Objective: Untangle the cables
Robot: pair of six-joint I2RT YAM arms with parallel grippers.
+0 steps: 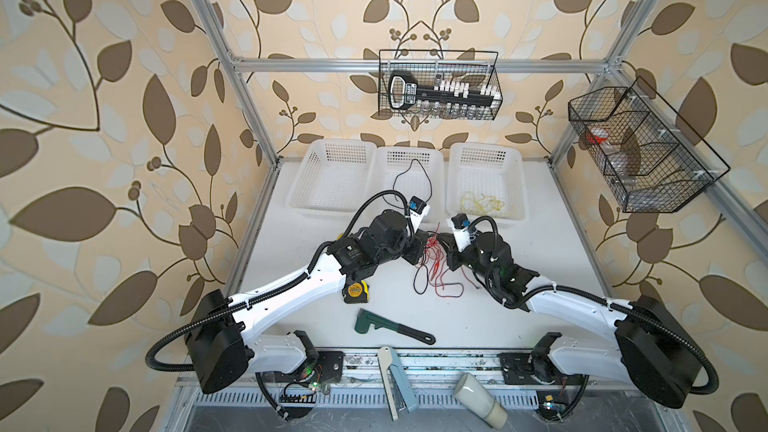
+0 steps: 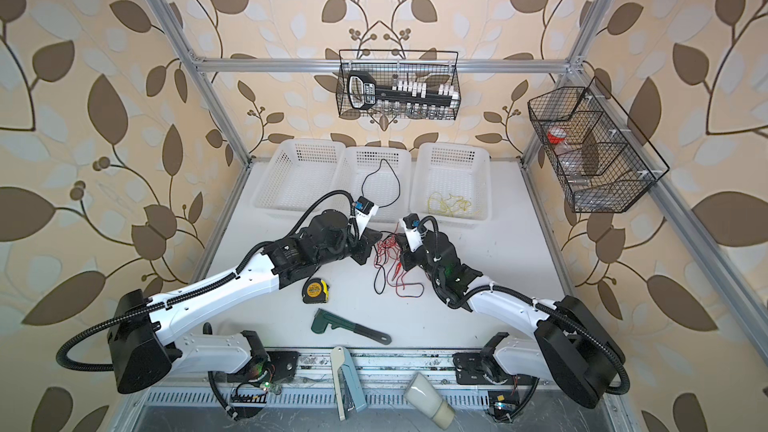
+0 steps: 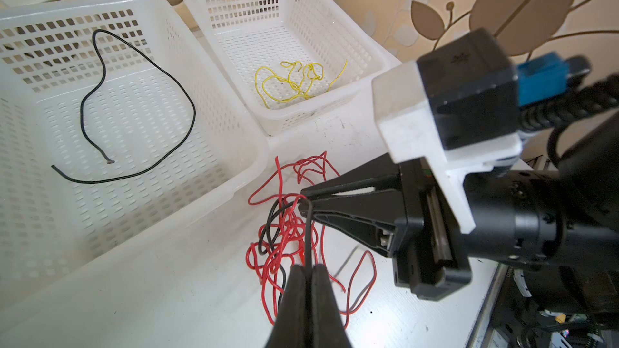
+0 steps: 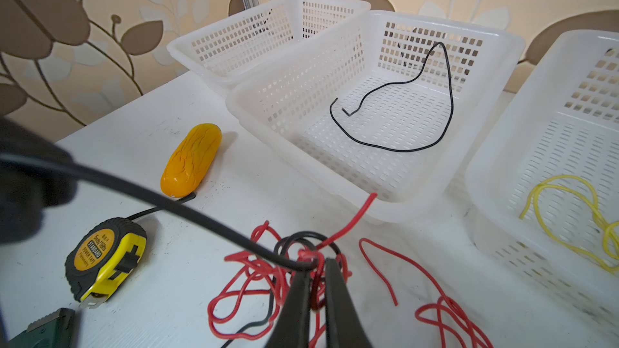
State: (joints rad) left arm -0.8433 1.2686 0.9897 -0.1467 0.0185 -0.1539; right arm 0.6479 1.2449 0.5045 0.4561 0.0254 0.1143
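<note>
A tangle of red cables (image 1: 434,261) (image 2: 388,261) with a black strand through it lies on the white table between my two grippers. My left gripper (image 3: 310,266) (image 1: 422,249) is shut on the black cable (image 3: 308,236). That cable runs straight up to the tips of my right gripper (image 3: 303,199). The right gripper (image 4: 316,261) (image 1: 444,245) pinches a red strand (image 4: 315,282) at the knot, its jaws a narrow gap apart. Another black cable (image 3: 192,108) (image 4: 450,102) lies loose in the middle basket. Yellow cable (image 3: 294,85) (image 1: 482,201) lies in the right basket.
Three white baskets (image 1: 332,209) line the table's back. A yellow tape measure (image 1: 355,290) (image 4: 104,256) and a green wrench (image 1: 390,326) lie in front of the tangle. An orange oblong object (image 4: 191,159) sits near the left basket. Wire racks (image 1: 440,85) hang on the frame.
</note>
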